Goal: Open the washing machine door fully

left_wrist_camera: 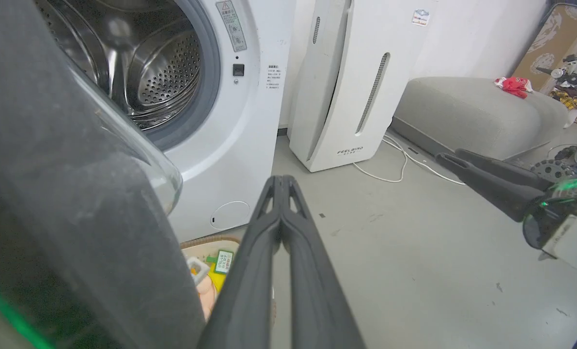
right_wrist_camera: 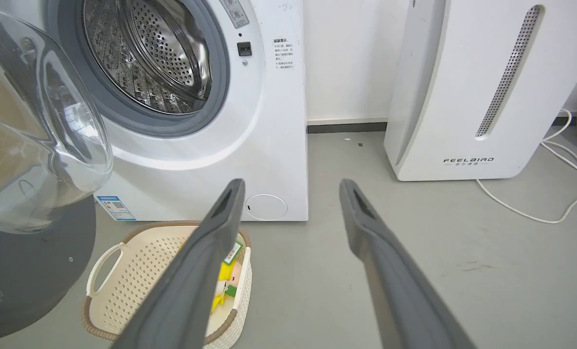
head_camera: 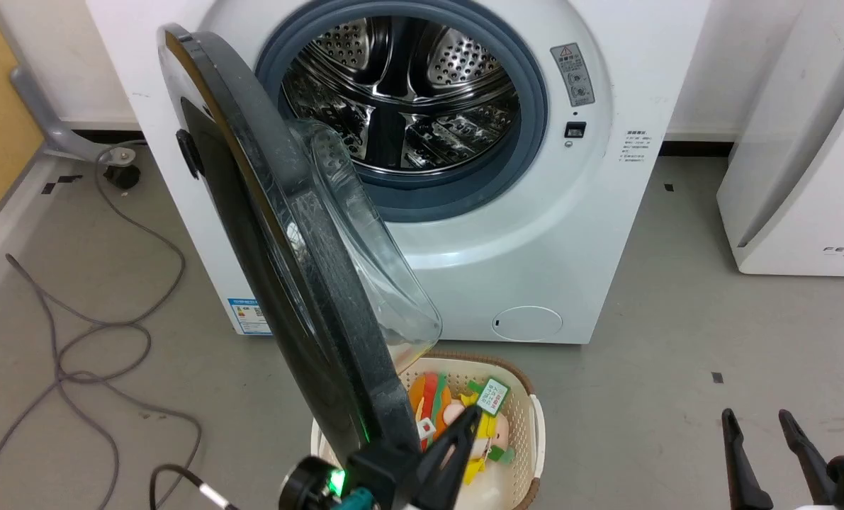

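- The washing machine door (head_camera: 266, 283) stands swung out from the hinge on the robot's left, nearly edge-on in the head view. Its free edge hangs above the basket (head_camera: 517, 372).
- Handling, as I judge it: a stiff, fairly heavy hinged panel. The glossy rim is likely slippery and the clear glass bowl is best left alone. A push on the dark inner ring near the free edge, far from the hinge, should swing it wider.
- The left gripper (left_wrist_camera: 281, 186) has its jaws pressed together on nothing, just beside the door's lower edge. Contact cannot be told.
- The right gripper (right_wrist_camera: 292, 186) has its jaws apart and empty, well clear of the door.
- Count: one door, one washing machine (head_camera: 535, 234), one basket of toys, one white appliance (head_camera: 804, 177), two grippers.
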Robot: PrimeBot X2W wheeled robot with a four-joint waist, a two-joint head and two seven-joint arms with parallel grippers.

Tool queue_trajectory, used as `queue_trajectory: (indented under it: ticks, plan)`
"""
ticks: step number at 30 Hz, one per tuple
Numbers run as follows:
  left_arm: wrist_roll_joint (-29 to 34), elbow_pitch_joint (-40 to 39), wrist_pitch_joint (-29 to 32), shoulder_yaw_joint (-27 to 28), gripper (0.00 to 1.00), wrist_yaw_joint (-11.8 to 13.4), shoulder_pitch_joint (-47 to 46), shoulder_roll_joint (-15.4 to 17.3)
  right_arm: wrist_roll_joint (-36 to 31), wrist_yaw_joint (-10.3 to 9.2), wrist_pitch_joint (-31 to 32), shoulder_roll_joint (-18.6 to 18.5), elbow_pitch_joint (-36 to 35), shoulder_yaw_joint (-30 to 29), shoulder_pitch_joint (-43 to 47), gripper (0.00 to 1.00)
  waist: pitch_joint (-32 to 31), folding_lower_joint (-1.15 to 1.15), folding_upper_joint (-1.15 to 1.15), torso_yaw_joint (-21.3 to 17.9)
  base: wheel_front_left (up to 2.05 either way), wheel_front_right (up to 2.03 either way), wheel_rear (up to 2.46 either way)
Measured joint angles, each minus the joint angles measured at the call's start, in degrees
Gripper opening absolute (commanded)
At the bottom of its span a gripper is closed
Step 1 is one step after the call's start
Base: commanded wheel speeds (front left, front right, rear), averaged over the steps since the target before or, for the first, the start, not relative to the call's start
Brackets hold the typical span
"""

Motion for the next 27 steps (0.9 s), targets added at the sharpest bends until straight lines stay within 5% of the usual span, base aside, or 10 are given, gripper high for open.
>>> queue_trajectory:
  ticks: [14, 27]
  plan:
    - [-0.41, 2.99, -0.98, 2.31, 0.0, 2.44, -2.26, -0.29, 0.53, 0.0, -0.21, 0.0, 0.65, 0.47, -0.02, 1.0, 0.16, 0.0, 0.0, -0.6, 0.0, 0.0, 0.0]
    - [-1.38, -3.25, 1.68, 4.71, 0.0, 6.43, 3.19, 1.99, 0.56, 0.0, -0.58, 0.0, 1.02, -0.41, -0.01, 1.0, -0.39, 0.0, 0.0, 0.9, 0.0, 0.0, 0.0]
